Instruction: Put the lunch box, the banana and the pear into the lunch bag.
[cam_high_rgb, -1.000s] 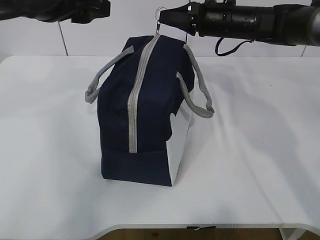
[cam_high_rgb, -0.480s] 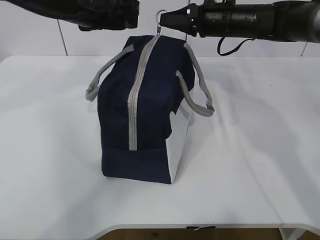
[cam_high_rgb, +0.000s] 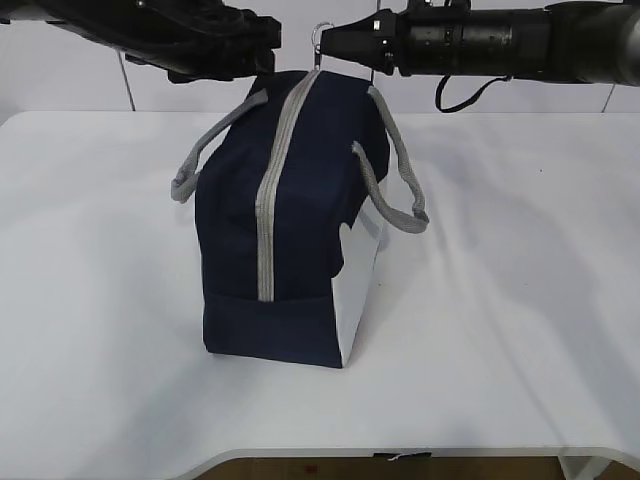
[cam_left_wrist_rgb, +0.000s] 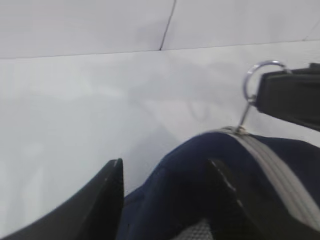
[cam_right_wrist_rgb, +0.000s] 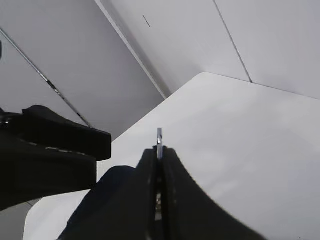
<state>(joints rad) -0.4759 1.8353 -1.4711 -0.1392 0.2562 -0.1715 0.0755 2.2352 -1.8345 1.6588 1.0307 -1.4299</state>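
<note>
The lunch bag (cam_high_rgb: 290, 220) stands upright approx. mid-counter (cam_high_rgb: 520, 300), white side panel (cam_high_rgb: 358, 300) facing 4 o'clock, grey zipper strip (cam_high_rgb: 270, 190) running over the top & down the near end, closed along what shows. Grey strap handles (cam_high_rgb: 395, 180) hang off both sides. The right hand (cam_high_rgb: 325, 42) comes in from 3 o'clock at the bag's far top end; its fingers are pressed together on the metal ring pull (cam_high_rgb: 320, 30), w/ the ring poking up above the tips. The right wrist view confirms this: the ring (cam_right_wrist_rgb: 159, 142) sits edge-on, pinched between the two dark fingers. The left hand (cam_high_rgb: 262, 50) reaches in from 9 o'clock, just beside the bag's top far corner. In the left wrist view its fingers (cam_left_wrist_rgb: 112, 192) are spread, straddling the navy fabric (cam_left_wrist_rgb: 190, 190), not pinching anything. No lunch box, banana or pear in any view.
</note>
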